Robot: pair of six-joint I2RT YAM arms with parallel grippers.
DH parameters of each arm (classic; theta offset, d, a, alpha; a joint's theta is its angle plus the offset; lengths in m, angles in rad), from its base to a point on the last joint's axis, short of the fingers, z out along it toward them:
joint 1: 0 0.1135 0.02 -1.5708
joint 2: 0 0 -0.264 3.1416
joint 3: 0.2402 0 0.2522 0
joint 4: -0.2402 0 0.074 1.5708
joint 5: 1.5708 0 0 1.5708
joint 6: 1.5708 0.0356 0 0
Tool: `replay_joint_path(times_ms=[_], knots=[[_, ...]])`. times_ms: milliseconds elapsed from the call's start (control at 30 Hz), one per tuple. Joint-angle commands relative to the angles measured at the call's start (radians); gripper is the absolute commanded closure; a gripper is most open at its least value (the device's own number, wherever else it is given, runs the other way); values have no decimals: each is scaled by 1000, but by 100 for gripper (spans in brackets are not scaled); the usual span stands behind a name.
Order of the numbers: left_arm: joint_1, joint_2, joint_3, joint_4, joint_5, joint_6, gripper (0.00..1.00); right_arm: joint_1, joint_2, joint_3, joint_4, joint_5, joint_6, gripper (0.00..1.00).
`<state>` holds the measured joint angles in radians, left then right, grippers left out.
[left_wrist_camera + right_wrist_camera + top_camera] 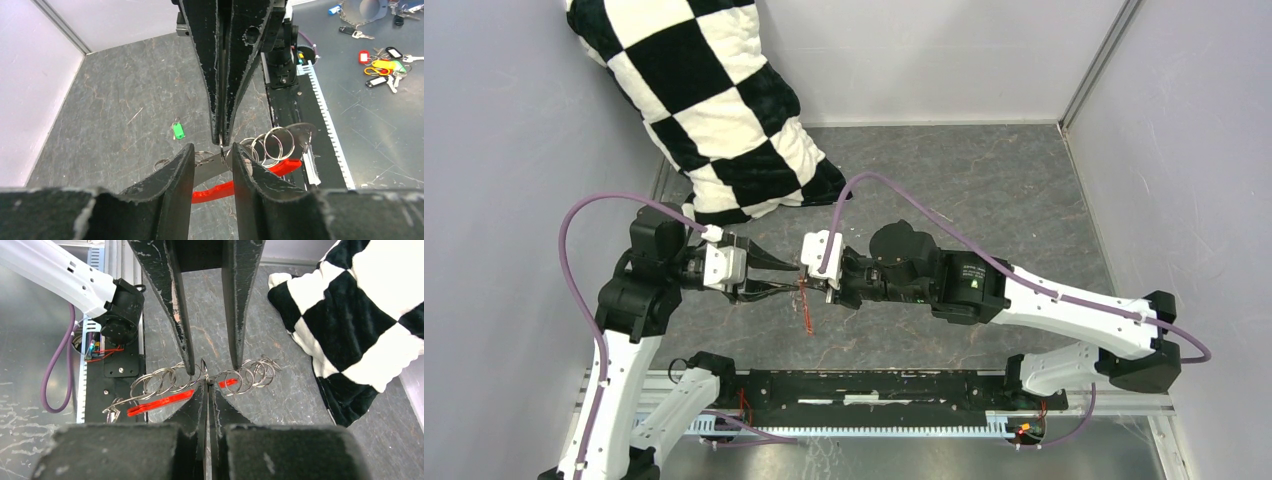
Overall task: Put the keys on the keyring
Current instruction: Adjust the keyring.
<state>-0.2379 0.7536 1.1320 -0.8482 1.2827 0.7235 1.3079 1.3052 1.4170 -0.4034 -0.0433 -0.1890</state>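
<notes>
Grey marbled table [984, 180] underneath, chequered cushion [714, 110] behind. Pinches the keyring [161, 402] by one thin loop in the right gripper [206, 384], pressed together. Straddles that loop with the left gripper [212, 148], spread, clasping nothing. Green-headed key [178, 131] lying loose on the table (apart from the rings). Judged partly done: keyring fetched, threading all left.
</notes>
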Motion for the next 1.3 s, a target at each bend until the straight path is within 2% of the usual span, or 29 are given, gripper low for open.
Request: replay_joint_path(times_ms=[0, 100, 267, 500, 600, 700, 733, 800, 900, 1033, 1167, 1267], knots=[[-2, 6, 7, 24, -36, -28, 59, 1, 2, 56, 18, -8, -12, 99], [-2, -3, -2, 27, -33, -24, 62, 1, 8, 64, 9, -9, -13, 99], [-2, -8, -8, 19, -28, -18, 76, 1, 22, 86, -5, -10, -13, 99], [-3, 5, -6, -45, -2, 55, 80, 1, 41, 120, -15, -27, -6, 99], [-3, 13, -2, -46, 3, 69, 96, 0, 47, 128, -18, -35, -4, 100], [-3, 21, 5, -45, 20, 83, 98, 1, 46, 128, -14, -36, 0, 99], [-3, 24, 7, -46, 30, 86, 98, 1, 44, 127, -9, -36, 2, 94], [-3, 40, 9, -45, 70, 89, 98, 0, 26, 109, 17, -29, 11, 78], [-3, 65, 9, -46, 156, 79, 98, 1, -66, 20, 108, 16, 31, 69], [-3, 104, -5, -14, 340, -5, 98, -1, -249, -215, 300, 102, 86, 69], [-30, 165, 24, -12, 355, -19, 98, 0, -401, -420, 474, 124, 139, 69], [-46, 193, 52, -12, 354, -17, 98, 0, -454, -542, 598, 152, 173, 71]])
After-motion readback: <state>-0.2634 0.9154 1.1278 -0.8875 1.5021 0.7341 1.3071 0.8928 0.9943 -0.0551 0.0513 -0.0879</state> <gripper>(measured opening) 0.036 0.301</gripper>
